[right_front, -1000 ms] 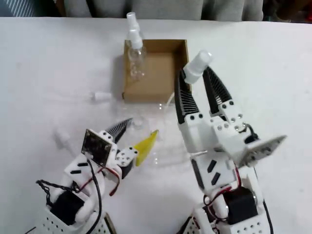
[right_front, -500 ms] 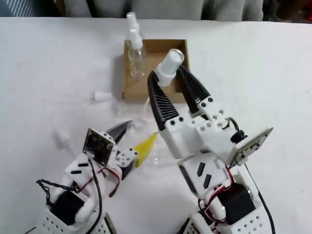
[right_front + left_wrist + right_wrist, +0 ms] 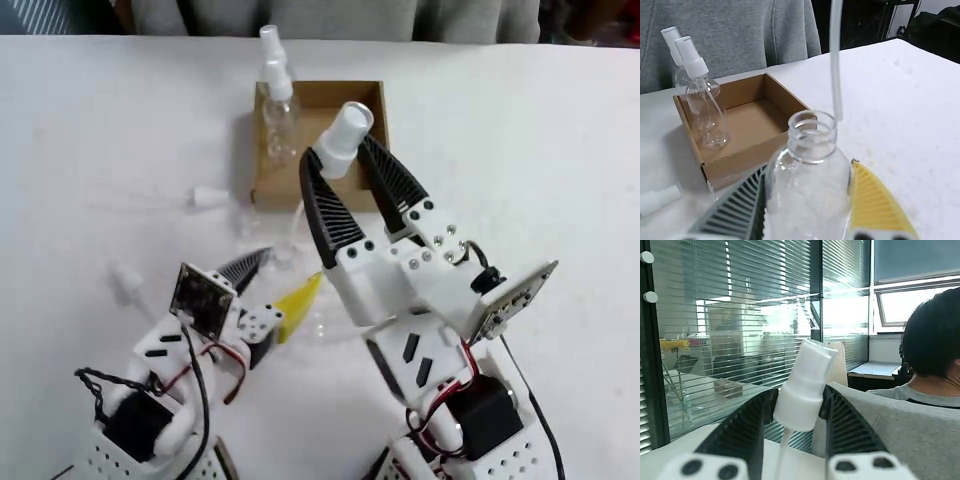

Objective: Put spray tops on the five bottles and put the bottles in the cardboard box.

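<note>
My left gripper (image 3: 285,272) (image 3: 809,167) is shut on a clear bottle (image 3: 807,200) that stands upright with an open neck, held between a black and a yellow finger. My right gripper (image 3: 340,155) (image 3: 800,395) is shut on a white spray top (image 3: 349,131) (image 3: 806,385) and holds it high over the table. The top's thin tube (image 3: 835,60) hangs down, with its tip at the far rim of the bottle's mouth. The cardboard box (image 3: 322,192) (image 3: 747,157) lies beyond. Two capped bottles (image 3: 279,118) (image 3: 705,112) stand at its far left corner.
Two loose white spray tops (image 3: 210,197) (image 3: 125,281) lie on the white table left of the box and of my left arm. Clear bottles that are hard to make out lie between the two arms (image 3: 335,322). A person in grey sits behind the table.
My right arm swung left with the spray top, from over the box's right wall to above the bottle in my left gripper. The left arm has stayed still.
</note>
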